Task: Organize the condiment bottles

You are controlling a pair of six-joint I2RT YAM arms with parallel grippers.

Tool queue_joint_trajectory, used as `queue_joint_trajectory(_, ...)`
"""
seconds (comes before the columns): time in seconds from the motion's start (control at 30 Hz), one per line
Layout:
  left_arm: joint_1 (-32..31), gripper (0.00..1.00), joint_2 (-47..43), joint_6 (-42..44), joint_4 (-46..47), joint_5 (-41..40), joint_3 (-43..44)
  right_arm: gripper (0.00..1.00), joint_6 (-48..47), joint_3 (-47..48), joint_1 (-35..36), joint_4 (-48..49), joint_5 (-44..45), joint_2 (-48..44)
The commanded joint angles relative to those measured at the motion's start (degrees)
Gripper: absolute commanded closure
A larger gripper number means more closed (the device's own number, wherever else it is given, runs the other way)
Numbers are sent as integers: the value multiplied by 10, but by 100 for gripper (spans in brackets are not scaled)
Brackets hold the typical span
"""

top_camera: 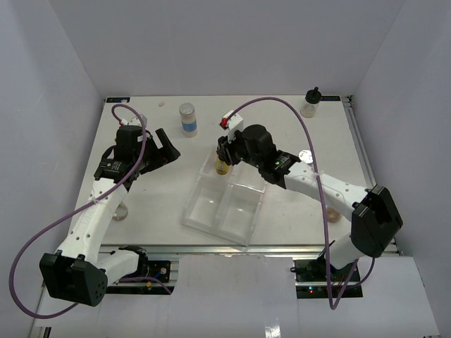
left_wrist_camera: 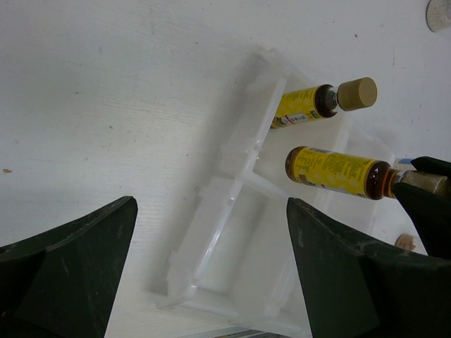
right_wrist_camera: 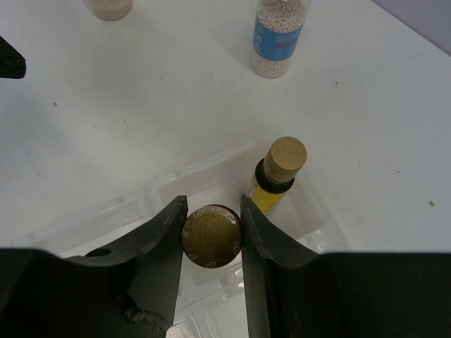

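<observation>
My right gripper is shut on the gold cap of a slim amber yellow-labelled bottle and holds it upright above a far compartment of the clear divided tray. A second amber bottle stands in the same end of the tray, right beside it. My left gripper is open and empty, left of the tray. A blue-labelled jar stands behind the tray. A black-capped jar stands at the far right.
A beige jar stands by my left arm, and the same beige jar shows at the top of the right wrist view. A silver lid shows beside my right arm. White walls enclose the table on three sides.
</observation>
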Motion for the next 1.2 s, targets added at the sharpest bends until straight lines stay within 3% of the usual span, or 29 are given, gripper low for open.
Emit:
queue_joint_trajectory(0.0, 3, 2, -17, 3, 11, -3, -8, 92, -24, -15, 7, 126, 20, 11)
queue_joint_trajectory(0.43, 5, 2, -16, 9, 17, -2, -18, 91, -43, -66, 17, 200, 47, 46)
queue_joint_trajectory(0.6, 7, 2, -11, 12, 18, -11, -21, 69, -32, -88, 21, 217, 60, 45)
queue_joint_trajectory(0.93, 10, 2, -18, 8, 21, -34, -29, 49, -24, -97, 26, 208, 75, 46)
queue_joint_trajectory(0.97, 10, 2, -20, 5, 19, -39, -29, 43, -24, -99, 26, 207, 79, 44)
queue_joint_trajectory(1.07, 10, 2, -22, -5, 13, -80, -27, 34, -24, -103, 26, 205, 86, 33)
queue_joint_trajectory(1.17, 11, 2, -20, -17, -2, -118, -15, 31, -25, -99, 26, 192, 88, 24)
